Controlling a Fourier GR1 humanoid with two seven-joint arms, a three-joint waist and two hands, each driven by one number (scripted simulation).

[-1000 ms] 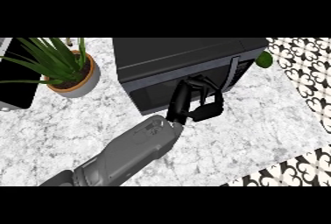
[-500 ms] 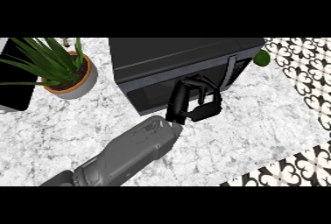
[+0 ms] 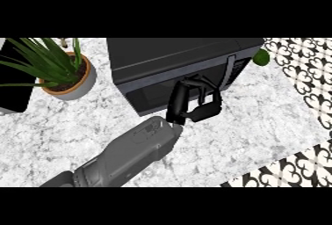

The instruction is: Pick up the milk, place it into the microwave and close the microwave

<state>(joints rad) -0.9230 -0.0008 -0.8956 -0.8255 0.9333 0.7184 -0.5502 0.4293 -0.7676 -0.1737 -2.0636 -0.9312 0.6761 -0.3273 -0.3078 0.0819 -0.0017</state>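
Microwave (image 3: 175, 66) long axis left-right, door shut

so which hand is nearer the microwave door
Left. The left hand is up against the front of the microwave, by its door; the right hand shows nowhere in the head view.

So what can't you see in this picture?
Head view, the only one:
- The milk: it shows nowhere, so whether it is inside the microwave cannot be told.
- The microwave's inside: the dark door hides it.
- The other hand: out of view. The hand at the door belongs to the left arm.
- The green thing beside the microwave: partly hidden by it.
- The plant: leaves cut off at the top edge.
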